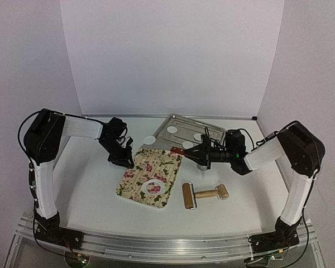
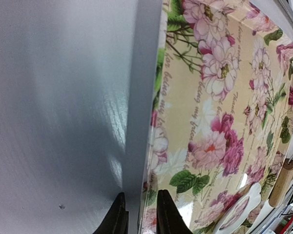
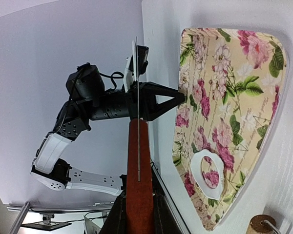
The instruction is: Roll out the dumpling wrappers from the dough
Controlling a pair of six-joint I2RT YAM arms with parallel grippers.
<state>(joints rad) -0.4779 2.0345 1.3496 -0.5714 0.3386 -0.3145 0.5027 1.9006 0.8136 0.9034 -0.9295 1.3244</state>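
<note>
Four dumpling wrappers (image 1: 172, 129) are in sight. Three lie in the metal tray (image 1: 184, 123) at the back of the surface (image 1: 89, 178): one near its left end, one (image 1: 197, 136) towards the middle and one (image 1: 188, 144) by its near rim. The fourth (image 1: 149, 139) sits on the blade of the right gripper's scraper, held up just left of the tray.

In front of them lies a floral tray (image 1: 151, 164), set askew. It carries a dough sheet (image 3: 196, 171) with a round hole cut through it, so the flower print shows in the middle. A wooden rolling pin (image 1: 204, 194) lies to the right of the floral tray, apart from it.

The left gripper (image 2: 140, 196) is at the floral tray's left edge. Its jaws are close together with the rim pinched between them.

The right gripper (image 3: 138, 214) hangs between the two trays, jaws clamped on the red handle of a scraper (image 3: 138, 146). Its thin metal blade (seen edge-on from the right wrist) points towards the left arm. The fourth wrapper shows white against the far end of the blade.
</note>
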